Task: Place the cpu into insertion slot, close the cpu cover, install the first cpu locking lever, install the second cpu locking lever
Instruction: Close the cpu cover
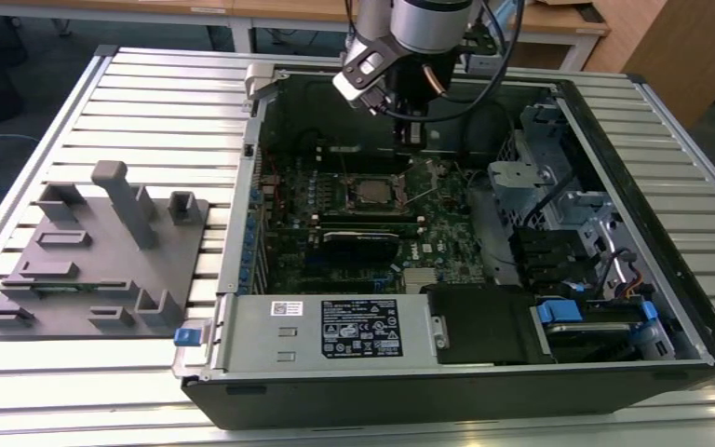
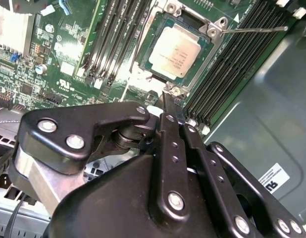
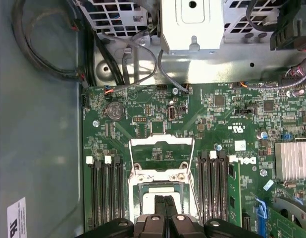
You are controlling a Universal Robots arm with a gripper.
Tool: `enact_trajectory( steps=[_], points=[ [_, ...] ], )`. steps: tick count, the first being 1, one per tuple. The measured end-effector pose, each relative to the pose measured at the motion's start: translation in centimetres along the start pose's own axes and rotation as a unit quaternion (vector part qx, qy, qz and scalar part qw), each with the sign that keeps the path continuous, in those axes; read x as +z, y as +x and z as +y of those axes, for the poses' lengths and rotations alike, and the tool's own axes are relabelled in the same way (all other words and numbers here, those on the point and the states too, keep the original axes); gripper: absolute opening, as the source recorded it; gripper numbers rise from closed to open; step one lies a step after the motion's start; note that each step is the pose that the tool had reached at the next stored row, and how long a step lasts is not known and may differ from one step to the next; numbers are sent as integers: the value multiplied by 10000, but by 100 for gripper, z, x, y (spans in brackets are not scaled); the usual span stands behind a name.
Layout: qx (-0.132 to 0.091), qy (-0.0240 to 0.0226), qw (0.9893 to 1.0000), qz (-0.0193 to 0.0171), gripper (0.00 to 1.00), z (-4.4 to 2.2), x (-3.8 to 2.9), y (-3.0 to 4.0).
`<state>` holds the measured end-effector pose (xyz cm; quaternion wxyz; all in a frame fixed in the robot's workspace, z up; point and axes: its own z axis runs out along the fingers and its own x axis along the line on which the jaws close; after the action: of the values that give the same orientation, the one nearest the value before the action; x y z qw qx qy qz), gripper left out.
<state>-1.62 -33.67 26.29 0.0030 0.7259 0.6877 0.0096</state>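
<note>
Closest up in the second wrist view is the gripper (image 2: 169, 96), with its black linkage taking the whole lower half of the frame. Its fingers (image 2: 170, 144) are closed tight against each other with nothing visible between them. The tips sit right at the near edge of the insertion slot (image 2: 207, 47), upper middle. Can't tell if they're touching the rim or just above it. Inside the slot the cpu (image 2: 175, 52) is seated, pale face up, and it looks flat to me. Past it, upper right, a thin locking lever (image 2: 257, 29) sticks out loose over the memory slots (image 2: 227, 74).

In the first wrist view the cpu cover (image 3: 178, 141) looks swung open at centre frame, with green board showing through its cut-out. So I'd say we're on the cover-closing step, levers not done yet. That calls for the plate coming down square over the chip without nudging it.

Pose-wise, in the exterior view the arm (image 1: 432, 23) hangs in from top centre with the wrist upright. The gripper points down into the open case (image 1: 332, 396), just above the slot in frame.
</note>
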Motion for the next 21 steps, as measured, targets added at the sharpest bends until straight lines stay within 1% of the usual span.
enact_trajectory(
  steps=[7,21],
  points=[
    [0,0,10000,0,10,42,1,2],
    [0,0,10000,1,10,83,2,5]
  ],
)
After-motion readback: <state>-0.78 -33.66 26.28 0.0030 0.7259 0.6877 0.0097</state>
